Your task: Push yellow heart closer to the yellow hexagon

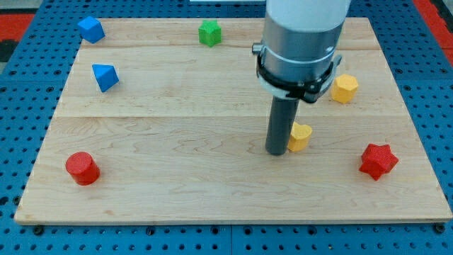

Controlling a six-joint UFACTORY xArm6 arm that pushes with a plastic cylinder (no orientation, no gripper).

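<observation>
Two yellow blocks are sitting to the view's right of my tip (277,151): the yellow heart (301,137) is touching, or nearly touching, the rod's right side, and the yellow hexagon (345,88) is lying further right and toward the view's top, apart from the heart. With no jaws to open or close, the bare rod is grasping nothing. A red star (377,161) is resting right of the tip, toward the bottom. Well left are lying a red cylinder (82,168), two blue blocks (105,76) (90,29) and a green block (209,32). All are resting on a pale, grained wooden board (177,127) over blue matting; no writing is legible.
</observation>
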